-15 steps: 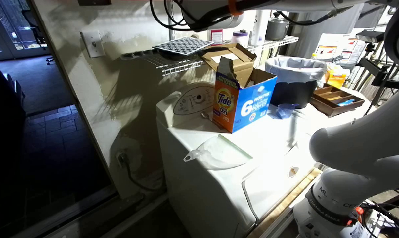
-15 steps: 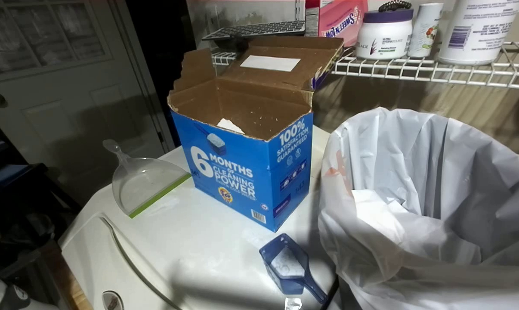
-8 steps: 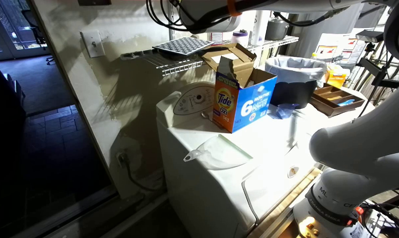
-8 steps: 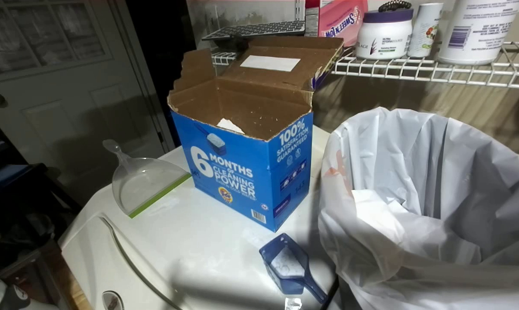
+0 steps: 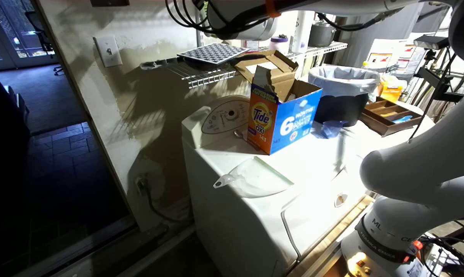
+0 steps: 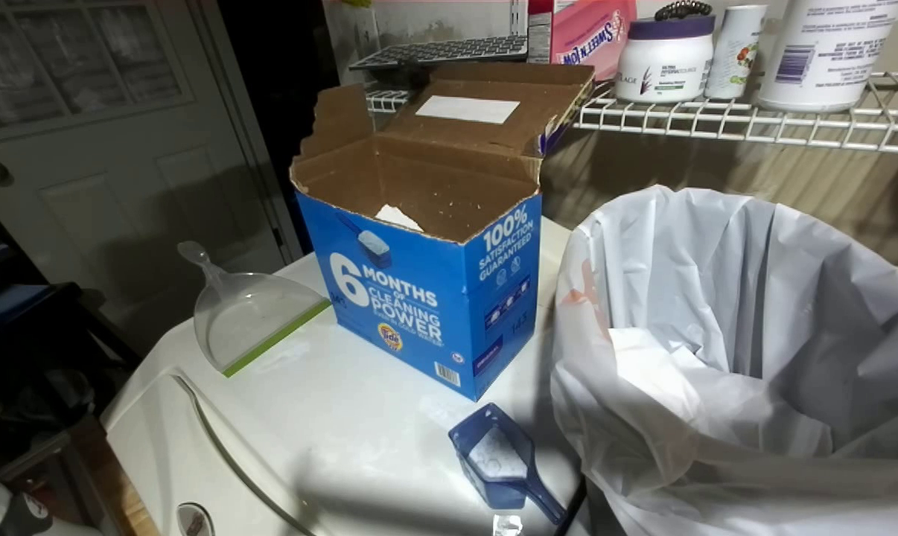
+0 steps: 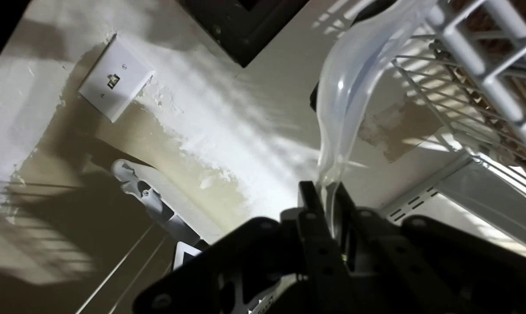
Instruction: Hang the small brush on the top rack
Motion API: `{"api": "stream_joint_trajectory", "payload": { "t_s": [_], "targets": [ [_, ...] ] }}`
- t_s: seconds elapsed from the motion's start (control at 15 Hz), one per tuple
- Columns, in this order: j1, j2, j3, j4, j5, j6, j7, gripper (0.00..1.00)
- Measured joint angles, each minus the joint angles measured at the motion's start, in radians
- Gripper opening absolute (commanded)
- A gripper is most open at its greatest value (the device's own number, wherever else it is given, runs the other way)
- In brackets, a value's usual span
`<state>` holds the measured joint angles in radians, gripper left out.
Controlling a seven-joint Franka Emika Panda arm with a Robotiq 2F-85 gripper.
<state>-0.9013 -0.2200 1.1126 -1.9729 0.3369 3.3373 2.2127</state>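
Your gripper (image 7: 325, 188), low in the wrist view, is pinched narrow on the translucent handle of the small brush (image 7: 341, 91), which runs up toward 1 o'clock. The handle's far part overlaps the wire rack (image 7: 507, 98), at the gripper's 2 o'clock — whether they touch, you can't tell.

On the white washing machine (image 6: 360, 417), the Tide detergent box (image 6: 393, 286) stands upright with its lid thrown back; inside you see a white scrap (image 6: 399, 217) and pale specks. In an exterior view a clear dustpan (image 6: 252, 316) with a green lip lies at the box's 8 o'clock. At its 5 o'clock sits a navy scoop (image 6: 505, 495), a pale patch in its bowl — powder or not, you can't tell. Between 3 and 4 o'clock stands the black bin (image 5: 341, 109); down inside its white liner (image 6: 717, 246) is a brighter white piece, too unclear to name.

At the bin's 4 o'clock, in an exterior view, a brown compartment tray (image 5: 403, 127) holds a blue item (image 5: 403, 119) in one section. On the wire shelf (image 6: 724, 123), a purple-lidded jar (image 6: 663, 67) carries a coiled black band (image 6: 683, 10) on top.
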Motion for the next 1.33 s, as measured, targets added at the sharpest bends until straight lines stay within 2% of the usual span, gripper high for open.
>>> {"api": "stream_joint_trajectory", "payload": {
  "t_s": [0.27, 0.87, 1.33],
  "targets": [
    [0.031, 0.029, -0.003, -0.012, 0.021, 0.01, 0.024, 0.03],
    [0.045, 0.038, -0.008, -0.039, 0.029, 0.011, 0.037, 0.03],
    [0.125, 0.009, -0.059, -0.038, 0.029, 0.011, 0.036, 0.03]
  ]
}}
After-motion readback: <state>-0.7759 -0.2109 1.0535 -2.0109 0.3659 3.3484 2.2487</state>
